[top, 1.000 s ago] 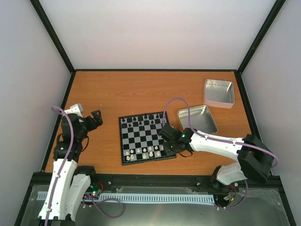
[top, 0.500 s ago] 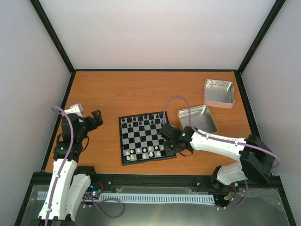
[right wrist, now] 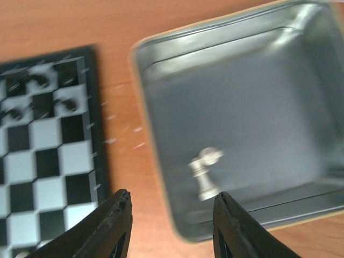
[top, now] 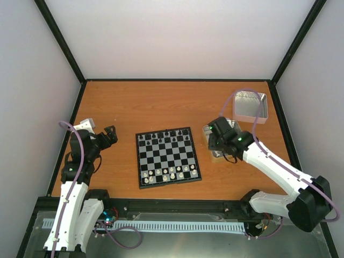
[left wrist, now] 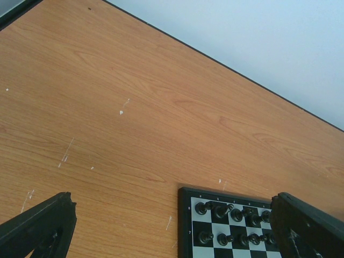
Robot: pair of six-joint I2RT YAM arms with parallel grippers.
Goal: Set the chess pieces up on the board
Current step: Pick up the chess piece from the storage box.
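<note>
Over the tin (right wrist: 258,97) beside the board (right wrist: 43,150), right claw (right wrist: 172,200) released above two cream pieces (right wrist: 204,174).

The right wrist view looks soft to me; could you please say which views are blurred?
Right wrist view: motion blur smears the board and the tin, though two cream-white pieces inside it are readable. Left wrist view: the table is sharp. Top external view: sharp, evenly lit.

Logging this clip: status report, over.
Right gripper open over tin, two chess pieces lying inside. Left gripper open, left of board. Nothing blocking the pieces.
</note>
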